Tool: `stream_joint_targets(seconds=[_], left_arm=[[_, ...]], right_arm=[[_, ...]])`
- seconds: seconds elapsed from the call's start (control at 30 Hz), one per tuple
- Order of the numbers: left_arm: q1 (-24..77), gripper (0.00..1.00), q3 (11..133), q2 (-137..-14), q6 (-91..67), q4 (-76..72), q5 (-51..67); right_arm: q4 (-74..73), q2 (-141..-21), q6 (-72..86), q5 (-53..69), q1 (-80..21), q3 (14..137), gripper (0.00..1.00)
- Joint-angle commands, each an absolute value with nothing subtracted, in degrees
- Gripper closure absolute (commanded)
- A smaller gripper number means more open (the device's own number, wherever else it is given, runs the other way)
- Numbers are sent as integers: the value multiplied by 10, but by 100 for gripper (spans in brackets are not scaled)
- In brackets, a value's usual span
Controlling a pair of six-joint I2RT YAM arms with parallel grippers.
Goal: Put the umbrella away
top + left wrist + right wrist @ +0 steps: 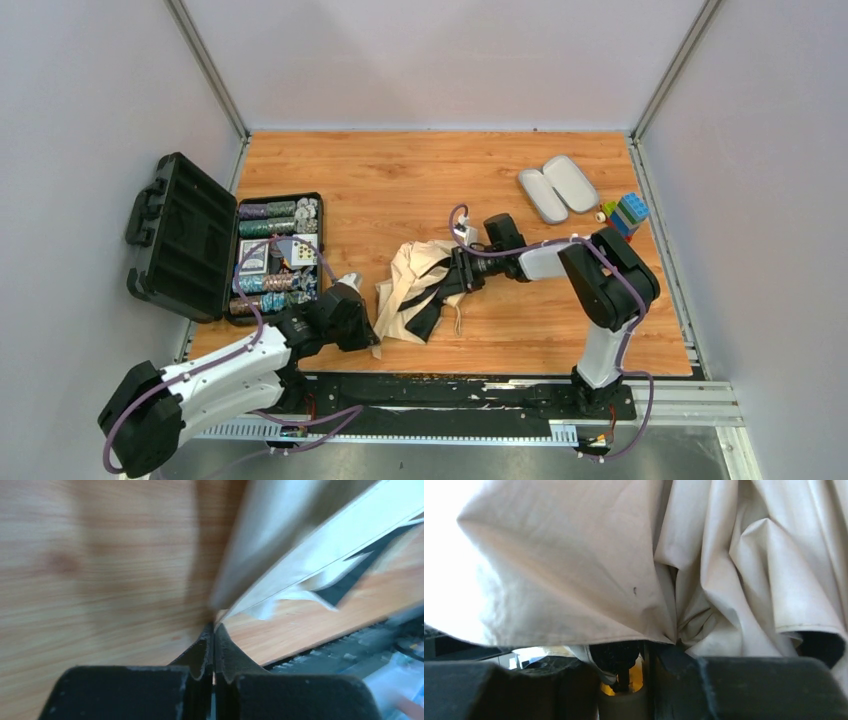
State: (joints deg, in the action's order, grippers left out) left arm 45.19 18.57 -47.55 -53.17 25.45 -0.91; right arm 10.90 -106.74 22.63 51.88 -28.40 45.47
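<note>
Okay, gathering step: my right pincer [456,274] is partly open at the umbrella [405,272], left pincer [214,630] shut beside canopy; I'd next bundle fabric.

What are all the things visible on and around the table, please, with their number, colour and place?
umbrella: one, beige fabric with black parts, loose and crumpled at the table's middle
carrying case: one, black, lid open, at the left edge
poker chips: several rows, mixed colours, inside the carrying case
oval shells: two, lilac-grey, side by side at the far right
building blocks: small stack, mainly green and blue, at the right edge
table: one, orange-brown wood grain
left gripper: black fingers, shut, apparently pinching the umbrella's fabric edge, near left
right gripper: black fingers, partly open at the umbrella from the right
</note>
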Motion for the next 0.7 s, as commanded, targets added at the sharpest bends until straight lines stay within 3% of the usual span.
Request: stream_joint_targets(seconds=[0.0, 0.13, 0.27, 0.47, 0.67], left_arm=[[454, 100, 141, -537, -555, 148, 37], [454, 100, 148, -564, -539, 167, 16], [454, 100, 140, -562, -543, 165, 9], [454, 100, 143, -556, -542, 182, 4], [454, 100, 136, -538, -550, 175, 12]], right_arm=[[-14, -1014, 203, 412, -275, 462, 66], [-82, -936, 185, 373, -274, 457, 32], [-172, -876, 156, 337, -275, 469, 11], [-223, -776, 136, 250, -294, 485, 9], [-139, -706, -31, 10, -432, 474, 3]])
